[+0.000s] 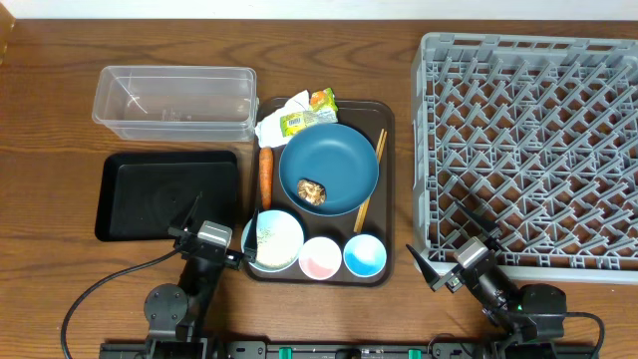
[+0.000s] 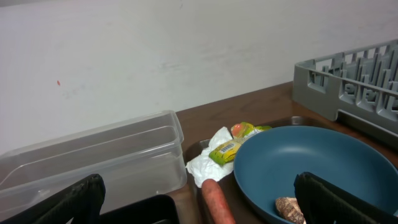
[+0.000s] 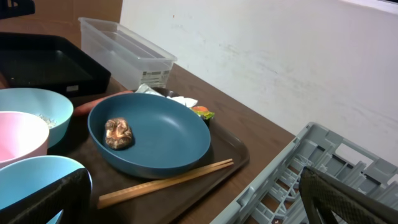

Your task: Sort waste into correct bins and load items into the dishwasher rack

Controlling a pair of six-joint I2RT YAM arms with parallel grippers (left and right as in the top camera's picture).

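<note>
Nearest us both claws stand open, holding nothing: left gripper (image 1: 221, 224) by the white bowl (image 1: 275, 239), right gripper (image 1: 449, 247) at the grey rack (image 1: 424, 150) corner. A pink cup (image 1: 320, 257) and a blue cup (image 1: 364, 255) sit on the brown tray (image 1: 388, 199). Beyond we count one blue bowl (image 1: 334, 155) with a scrap (image 3: 118, 132) (clearest from the right wrist), one carrot (image 1: 266, 172), paired chopsticks (image 1: 369, 181), napkin (image 1: 271, 127), wrapper (image 1: 304, 120); leftward, black tray (image 1: 150, 194) then clear tub (image 1: 174, 100)

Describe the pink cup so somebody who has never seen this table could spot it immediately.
Find the big grey rack on the right; left of it lies a dark brown tray. Three round vessels line the tray's bottom edge in the overhead view. The pink cup is the middle one, between a larger pale bowl and a light blue cup, the only pink one.
</note>
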